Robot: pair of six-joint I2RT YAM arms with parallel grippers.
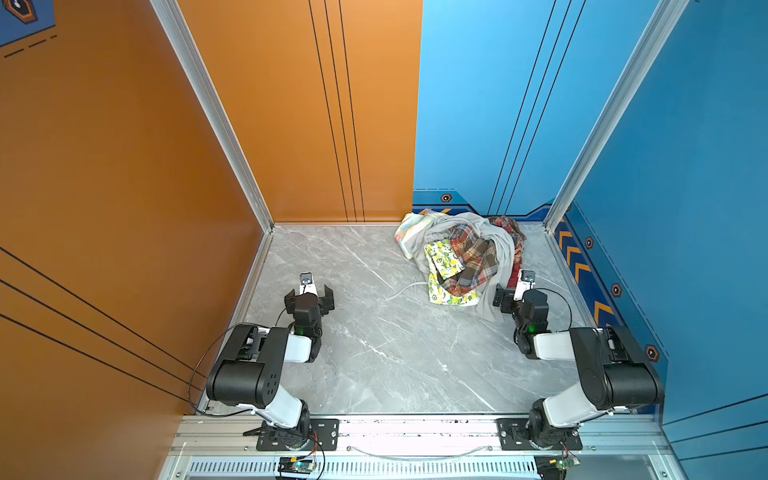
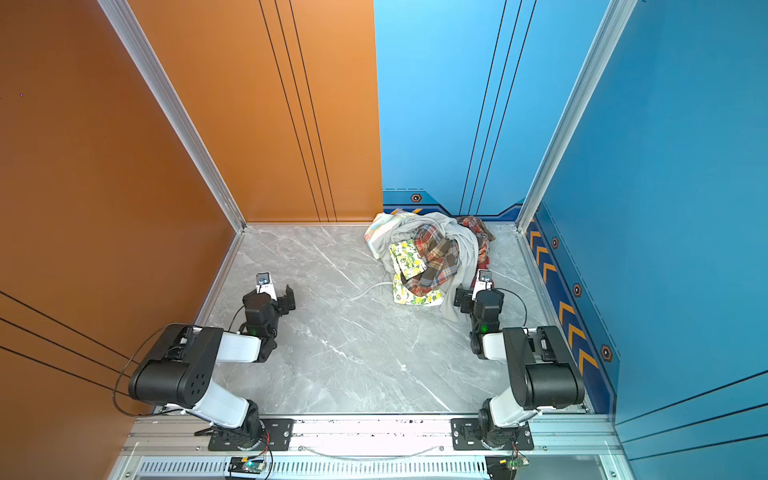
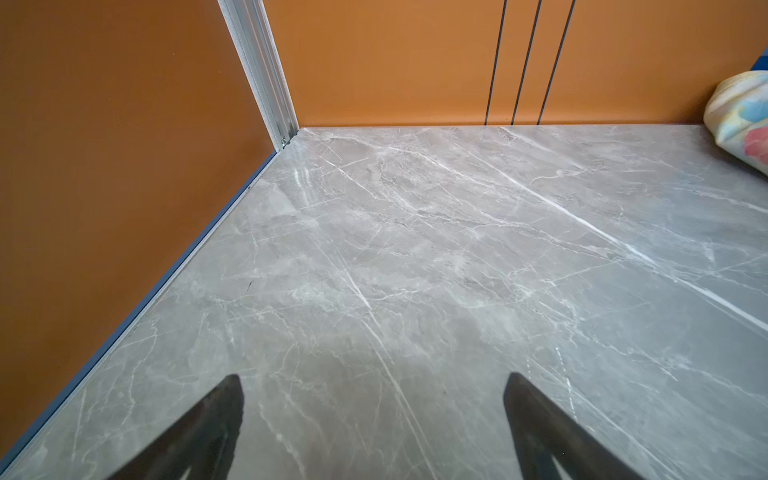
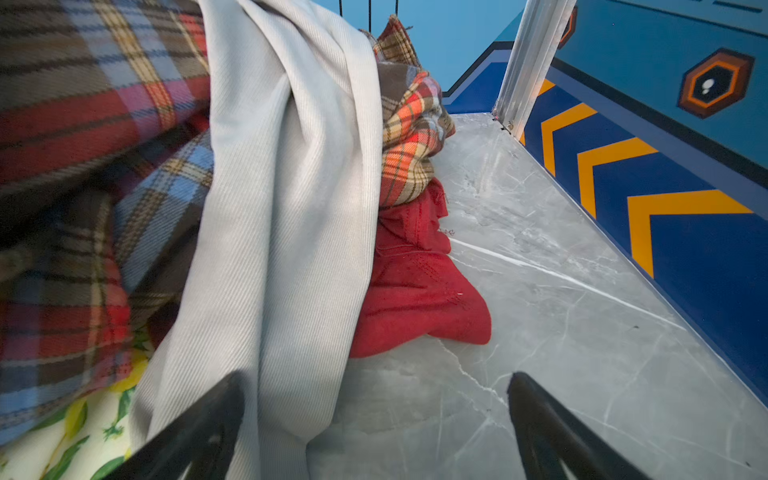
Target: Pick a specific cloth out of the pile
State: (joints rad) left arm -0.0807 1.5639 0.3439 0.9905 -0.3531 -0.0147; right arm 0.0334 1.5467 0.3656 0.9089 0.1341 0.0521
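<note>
A plain deep-red cloth [image 4: 415, 291], thin and soft with a stitched seam, pokes out at the foot of a heap of mixed fabrics [image 1: 461, 253]. Its free lobe lies flat on the grey marble-patterned tabletop [image 1: 374, 353], on the side facing the blue chevron-striped wall [image 4: 665, 199]. The rest runs in under a ribbed pale-grey garment [image 4: 282, 199] and a red-brown plaid fabric [image 4: 407, 124] that sits on top of it; how far it reaches inside cannot be seen. A yellow-green lemon-print piece [image 1: 444, 270] and a pale pastel cloth [image 1: 409, 232] lie on the heap's other side.

The right gripper [image 4: 376, 380] hovers just in front of the red lobe, jaws spread wide and empty. One finger is over a fold of the grey garment, the other over bare marble. The left gripper [image 3: 374, 376], likewise spread and holding nothing, sits well apart over bare tabletop.

The pick looks not yet begun. Done well, it probably means shifting the right gripper toward the wall so both fingers straddle only the red lobe, clear of the grey fold. It would then pinch low and draw the cloth out along the table, not straight up, so the plaid's weight does not drag the heap along. The left gripper could pin the heap meanwhile.
</note>
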